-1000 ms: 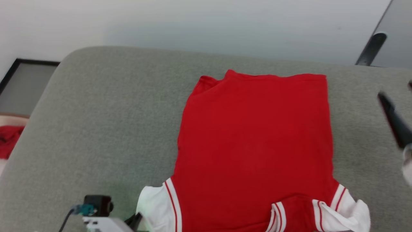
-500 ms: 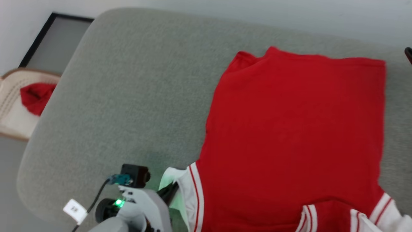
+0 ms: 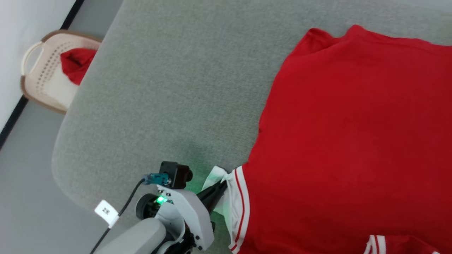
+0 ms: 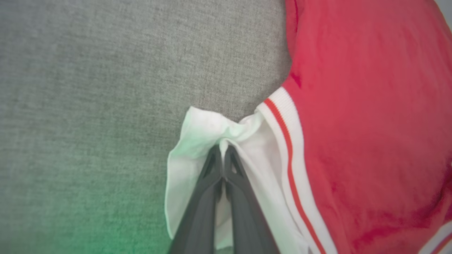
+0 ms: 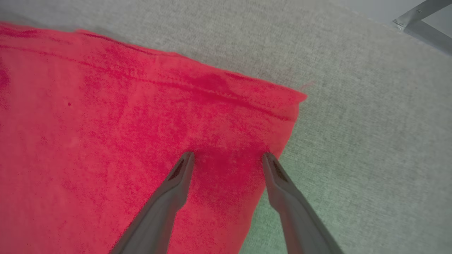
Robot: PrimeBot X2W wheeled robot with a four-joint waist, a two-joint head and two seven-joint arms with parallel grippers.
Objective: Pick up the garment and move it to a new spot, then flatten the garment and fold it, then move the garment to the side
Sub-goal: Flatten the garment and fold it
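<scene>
At ten o'clock in the head view, a perforated cream basket (image 3: 42, 76) holds a red cloth bundle (image 3: 76, 61), just beside the grey cushion (image 3: 169, 88). At six o'clock the left claw (image 3: 219, 186) is clenched on the white fabric edge (image 4: 197, 130) of the red jersey (image 3: 353, 141). The jersey lies spread on the cushion from centre to three o'clock. The right claw (image 5: 227, 157) is released, its fingers spread over the jersey's corner.
</scene>
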